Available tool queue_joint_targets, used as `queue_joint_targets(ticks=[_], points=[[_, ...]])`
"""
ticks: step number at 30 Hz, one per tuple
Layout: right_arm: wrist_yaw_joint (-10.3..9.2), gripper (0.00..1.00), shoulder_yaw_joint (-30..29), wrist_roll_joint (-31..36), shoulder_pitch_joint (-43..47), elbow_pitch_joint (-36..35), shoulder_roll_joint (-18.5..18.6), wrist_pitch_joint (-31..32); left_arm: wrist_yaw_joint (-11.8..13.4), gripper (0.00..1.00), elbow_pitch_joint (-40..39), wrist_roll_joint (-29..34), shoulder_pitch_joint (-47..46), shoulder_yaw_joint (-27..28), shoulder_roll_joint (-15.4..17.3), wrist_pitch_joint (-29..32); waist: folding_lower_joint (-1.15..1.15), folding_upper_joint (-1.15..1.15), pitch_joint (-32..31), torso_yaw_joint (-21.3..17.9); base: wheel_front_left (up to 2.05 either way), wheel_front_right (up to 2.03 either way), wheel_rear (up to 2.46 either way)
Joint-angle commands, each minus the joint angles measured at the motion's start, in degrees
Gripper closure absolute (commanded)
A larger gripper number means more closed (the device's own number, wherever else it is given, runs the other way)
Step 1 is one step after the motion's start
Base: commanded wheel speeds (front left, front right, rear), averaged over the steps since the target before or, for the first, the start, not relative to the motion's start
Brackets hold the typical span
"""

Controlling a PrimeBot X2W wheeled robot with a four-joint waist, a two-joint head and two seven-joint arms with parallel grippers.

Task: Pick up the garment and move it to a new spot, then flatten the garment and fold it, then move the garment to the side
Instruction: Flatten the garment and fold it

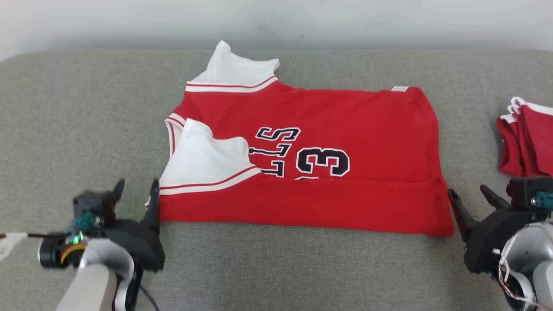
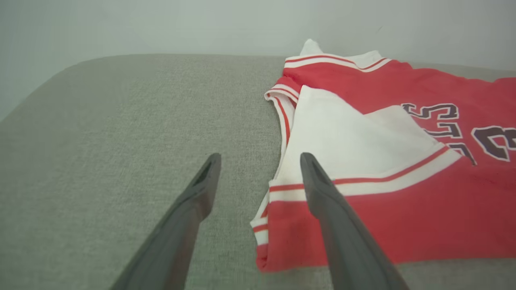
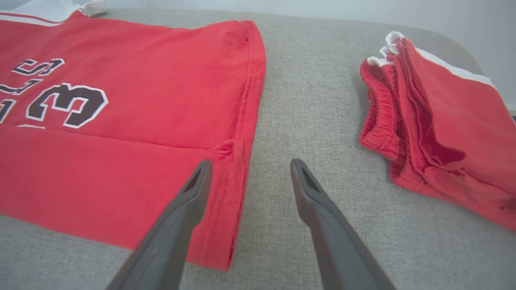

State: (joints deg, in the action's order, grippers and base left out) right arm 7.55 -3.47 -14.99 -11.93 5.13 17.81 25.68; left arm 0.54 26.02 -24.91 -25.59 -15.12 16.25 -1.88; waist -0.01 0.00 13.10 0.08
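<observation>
A red garment (image 1: 345, 129) with white sleeves and dark lettering lies flat on the grey cushion, its near long edge folded up over the front. My left gripper (image 1: 136, 190) stands open at the garment's near left corner, one finger over the sleeve hem (image 2: 290, 191), nothing between the fingers. At the near right corner my right gripper (image 1: 468, 196) is open too, straddling the side hem (image 3: 242, 161) of the garment (image 3: 121, 100) without gripping it. In the left wrist view the garment (image 2: 403, 209) spreads to the right of my left gripper (image 2: 260, 161); my right gripper (image 3: 248, 165) holds nothing.
A folded stack of red clothes (image 1: 525, 138) (image 3: 435, 129) lies at the cushion's right end, close to my right arm. The grey cushion (image 1: 65, 129) stretches bare to the left of the garment. A pale wall runs behind it.
</observation>
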Motion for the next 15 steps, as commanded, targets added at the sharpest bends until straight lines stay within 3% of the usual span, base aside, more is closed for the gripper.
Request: queue_joint_targets(ticks=[1,15], points=[[-0.12,0.0,-0.7,0.6,1.9,-1.6,-0.8,0.7,0.6,0.0,-0.9,-0.6,2.3,-0.2,0.6,1.7,0.01,0.0,-0.8,-0.1,0.0,0.0,0.0],[-0.12,0.0,-1.2,1.9,4.7,-6.9,-4.7,3.1,2.5,0.0,0.7,-4.3,5.2,-0.5,-0.2,11.2,0.01,0.0,0.2,-1.4,0.0,0.0,0.0]])
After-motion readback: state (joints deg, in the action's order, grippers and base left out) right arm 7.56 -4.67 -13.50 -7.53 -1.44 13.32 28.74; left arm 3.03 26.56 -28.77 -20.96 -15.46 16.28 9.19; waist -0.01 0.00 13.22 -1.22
